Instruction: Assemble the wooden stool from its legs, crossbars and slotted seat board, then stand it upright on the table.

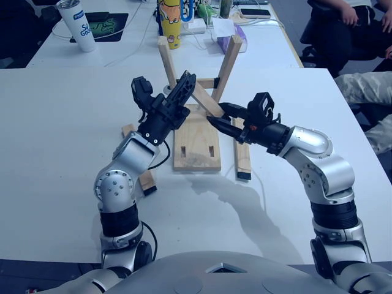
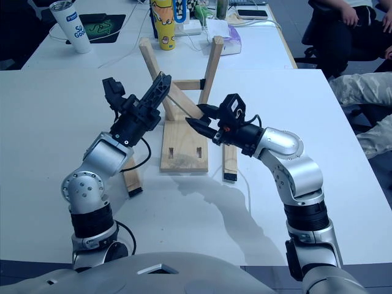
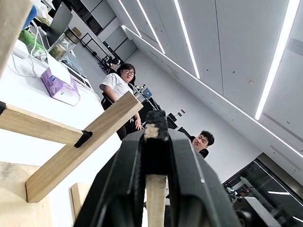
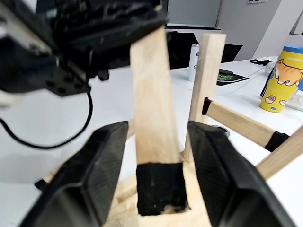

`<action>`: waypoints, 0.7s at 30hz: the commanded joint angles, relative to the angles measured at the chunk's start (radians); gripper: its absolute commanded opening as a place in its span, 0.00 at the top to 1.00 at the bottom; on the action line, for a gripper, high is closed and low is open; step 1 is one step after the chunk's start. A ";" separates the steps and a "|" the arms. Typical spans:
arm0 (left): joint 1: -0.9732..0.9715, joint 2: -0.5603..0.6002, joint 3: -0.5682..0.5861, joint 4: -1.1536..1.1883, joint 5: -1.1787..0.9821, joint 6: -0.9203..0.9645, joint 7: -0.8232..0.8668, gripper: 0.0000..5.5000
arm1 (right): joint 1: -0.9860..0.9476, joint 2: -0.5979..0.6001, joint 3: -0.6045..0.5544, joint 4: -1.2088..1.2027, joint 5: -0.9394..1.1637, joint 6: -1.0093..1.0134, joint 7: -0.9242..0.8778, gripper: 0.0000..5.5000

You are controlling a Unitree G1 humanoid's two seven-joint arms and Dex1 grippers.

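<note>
Seat board point(image 1: 197, 147) is laid flat at ctr of table point(image 1: 55, 171), w/ two slots seen at its near end. The stool is seen part-built.

Far L on back table point(image 1: 49, 55), a lidded white tumbler point(image 1: 78, 26) is stood. Blue print is carried on its side, and its contents are hidden. A loose leg point(image 1: 147, 179) is laid on the table just L of the board, its mid part covered by the L arm.

L gripper point(image 1: 187, 82) is clamped on the upper end of a slanted crossbar point(image 1: 207, 101). The wood is seen pinched btwn both fingers in the L wrist view. The crossbar's black-tipped lower end is held in the air above the board.

Behind, L upright leg point(image 1: 166, 58) and R upright leg point(image 1: 228, 58) are raised from the board's far end. They are joined by a crossbar point(image 1: 208, 83), which is partly hidden by the L gripper.

On the back table, a yellow cup point(image 1: 171, 24) w/ a cartoon figure is stood, contents not visible. Near it is a purple tissue box point(image 1: 236, 41) w/ a white sheet sticking out.

R gripper point(image 1: 217, 114) is held at the slanted crossbar's lower part. Its fingers point(image 4: 102, 165) are spread either side of the wood, w/ gaps seen btwn pads and crossbar. A 2nd loose leg point(image 1: 243, 160) is laid just R of the board, its far end covered by the R gripper.
</note>
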State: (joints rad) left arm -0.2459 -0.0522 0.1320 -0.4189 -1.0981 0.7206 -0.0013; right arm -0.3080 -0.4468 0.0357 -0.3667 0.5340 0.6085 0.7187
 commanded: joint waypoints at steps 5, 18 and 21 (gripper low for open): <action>0.053 0.030 0.028 0.003 0.110 -0.080 0.047 0.92 | -0.203 0.120 -0.257 0.161 0.216 0.161 -0.290 0.52; 0.325 0.117 0.078 -0.178 0.499 -0.255 0.156 0.92 | 0.055 0.197 -0.153 0.321 -0.315 -0.196 -0.665 0.80; 0.334 0.080 0.050 -0.170 0.546 -0.281 0.174 0.92 | 0.069 0.240 -0.176 0.329 -0.329 -0.248 -0.707 0.89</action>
State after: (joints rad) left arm 0.0798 0.0528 0.2021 -0.5931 -0.5725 0.4554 0.1599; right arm -0.2460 -0.2415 -0.1139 -0.0399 0.2049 0.3875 0.0420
